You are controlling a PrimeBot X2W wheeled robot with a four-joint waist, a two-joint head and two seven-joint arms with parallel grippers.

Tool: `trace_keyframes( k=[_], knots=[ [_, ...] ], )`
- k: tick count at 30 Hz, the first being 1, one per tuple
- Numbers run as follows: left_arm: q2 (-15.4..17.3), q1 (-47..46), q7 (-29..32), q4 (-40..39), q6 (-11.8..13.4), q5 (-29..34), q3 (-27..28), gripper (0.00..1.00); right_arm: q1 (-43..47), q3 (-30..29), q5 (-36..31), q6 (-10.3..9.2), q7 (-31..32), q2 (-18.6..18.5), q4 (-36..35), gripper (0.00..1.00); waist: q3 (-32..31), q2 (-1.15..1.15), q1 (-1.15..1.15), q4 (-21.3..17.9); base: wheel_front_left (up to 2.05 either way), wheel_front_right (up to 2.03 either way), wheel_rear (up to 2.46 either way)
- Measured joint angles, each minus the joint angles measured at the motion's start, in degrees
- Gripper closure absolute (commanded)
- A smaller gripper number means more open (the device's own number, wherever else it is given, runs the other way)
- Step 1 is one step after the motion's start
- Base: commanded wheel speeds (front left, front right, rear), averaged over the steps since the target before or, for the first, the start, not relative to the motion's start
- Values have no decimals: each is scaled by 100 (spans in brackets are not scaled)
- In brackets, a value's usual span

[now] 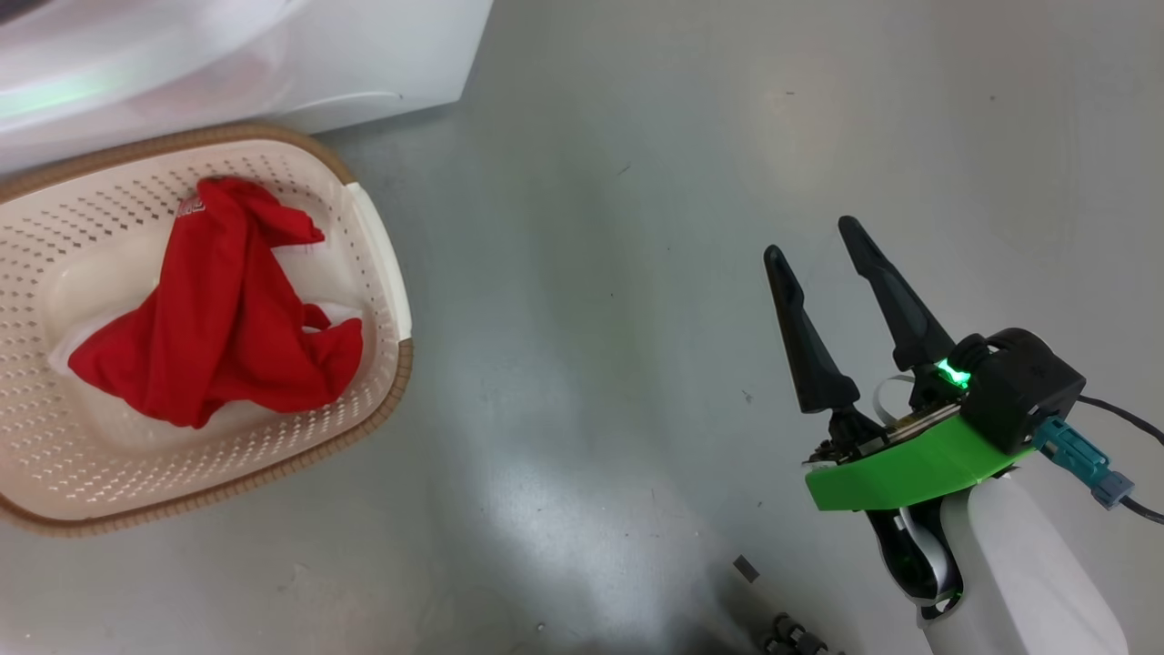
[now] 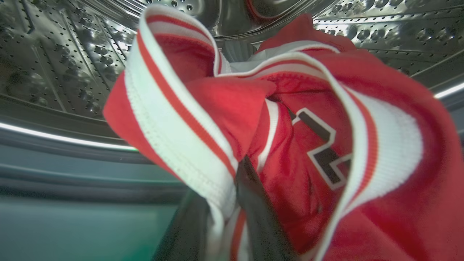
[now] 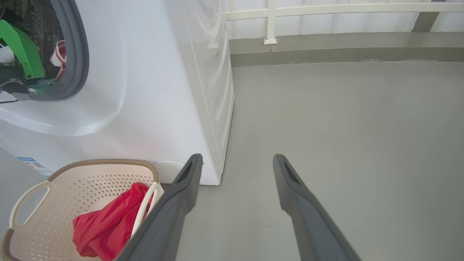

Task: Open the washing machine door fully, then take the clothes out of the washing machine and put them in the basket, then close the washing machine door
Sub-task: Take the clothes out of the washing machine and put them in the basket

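Observation:
Inside the washing machine's [image 3: 163, 90] steel drum [image 2: 65, 65], my left gripper [image 2: 224, 188] has its two dark fingers closed on the white-striped band of a red garment [image 2: 297, 127] with a black numeral. That arm's green bracket [image 3: 21, 50] shows through the grey gasket [image 3: 78, 54]. A plain red garment [image 1: 227, 309] lies bunched in the cream basket [image 1: 391, 273] on the floor in front of the washing machine [image 1: 364, 55]. My right gripper [image 1: 812, 239] hangs open and empty over bare floor, to the right of the basket. The washing machine door is out of view.
Grey floor [image 1: 591, 318] stretches right of the basket and machine. A low white railing [image 3: 326, 9] and a kerb run along the far side. A small dark scrap [image 1: 746, 569] lies on the floor near my base.

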Motion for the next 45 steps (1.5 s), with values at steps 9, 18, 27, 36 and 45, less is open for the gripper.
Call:
trace_keyframes(
  k=[9, 18, 27, 36, 45],
  knots=[
    [-46, 1, -466, 10, -213, 8, -102, 100, -79, -8, 0, 0, 0, 0, 26, 0, 3, 0, 0, 129, 0, 0, 0],
    [-130, 40, -1262, -116, -413, -73, -105, 100, -79, -37, -1, 0, 0, -1, 53, 0, -79, 0, 0, 331, 0, 0, 0],
    [-216, 476, -1689, -445, -561, -166, -156, 100, -77, -57, -53, -1, 0, -4, 105, 0, -257, 0, 0, 489, 0, 0, 0],
    [-360, 1419, -1782, -1301, -609, -226, -126, 100, -53, -78, -71, 0, 0, -9, 159, 0, -588, 0, 0, 634, 0, 0, 0],
    [-476, 2474, -1807, -2561, -482, -234, 8, 100, 165, -178, -144, 0, 0, -19, 211, 0, -972, 0, 0, 792, 0, 0, 0]
  ],
)
